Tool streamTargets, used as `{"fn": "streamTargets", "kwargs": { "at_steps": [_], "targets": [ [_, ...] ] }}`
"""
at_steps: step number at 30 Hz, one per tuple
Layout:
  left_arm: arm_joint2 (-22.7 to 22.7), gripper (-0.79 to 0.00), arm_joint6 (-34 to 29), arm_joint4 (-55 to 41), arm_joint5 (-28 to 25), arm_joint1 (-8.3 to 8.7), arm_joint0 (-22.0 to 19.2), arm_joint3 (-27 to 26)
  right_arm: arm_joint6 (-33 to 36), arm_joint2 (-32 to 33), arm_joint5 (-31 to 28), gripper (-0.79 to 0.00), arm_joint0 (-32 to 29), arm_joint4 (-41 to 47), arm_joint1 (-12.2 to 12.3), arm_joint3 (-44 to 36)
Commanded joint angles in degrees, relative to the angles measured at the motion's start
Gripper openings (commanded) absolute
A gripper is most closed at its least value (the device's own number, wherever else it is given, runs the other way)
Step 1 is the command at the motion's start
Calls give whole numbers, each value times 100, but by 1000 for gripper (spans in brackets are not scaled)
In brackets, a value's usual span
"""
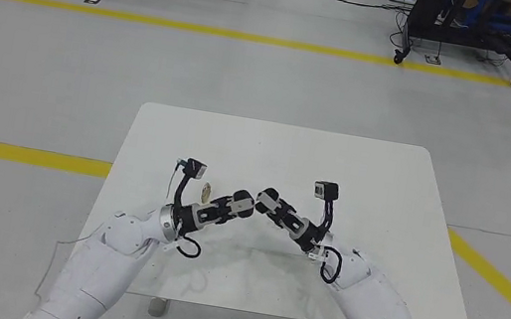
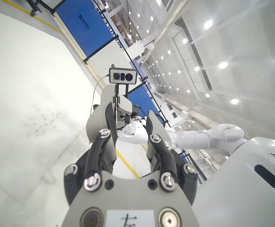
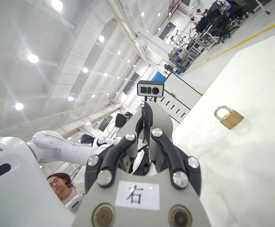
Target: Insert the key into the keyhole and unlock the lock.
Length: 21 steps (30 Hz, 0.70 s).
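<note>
A brass padlock (image 3: 229,118) with a silver shackle lies on the white table (image 3: 236,172); from the top it is a small brass spot (image 1: 205,191) beside the left arm. Over the table's middle my right gripper (image 3: 146,106) is shut, its pads pressed on a thin toothed strip that looks like the key (image 2: 116,106). My left gripper (image 2: 131,120) faces it tip to tip and stands open, its fingers (image 2: 110,121) on either side of the right gripper's tip (image 2: 117,101). Seen from the top, the two grippers (image 1: 242,201) (image 1: 264,199) meet just right of the padlock.
The table (image 1: 372,188) is bare behind and to the right of the arms. Its front edge runs close under both forearms. Yellow floor lines and wheeled racks (image 1: 467,32) lie well beyond the table.
</note>
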Motion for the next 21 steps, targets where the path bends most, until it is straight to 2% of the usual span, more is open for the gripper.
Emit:
{"fn": "streamTargets", "kwargs": {
  "at_steps": [1, 5, 11, 15, 21],
  "targets": [
    [14, -557, 45, 84, 10, 4, 3, -6, -7, 32, -10, -785, 7, -17, -3, 33],
    [42, -637, 189, 278, 54, 8, 11, -17, -3, 78, -14, -785, -2, -42, -11, 42],
    [103, -671, 384, 478, 126, 7, 11, -31, 49, 79, 29, -785, -16, -64, -35, 32],
    [117, -782, 477, 559, 171, 12, 21, -39, 70, 86, 37, -785, -16, -59, -52, 45],
    [105, -785, 690, 663, 292, 20, 32, -58, 139, 122, 9, -785, -25, -70, -62, 51]
  ]
}}
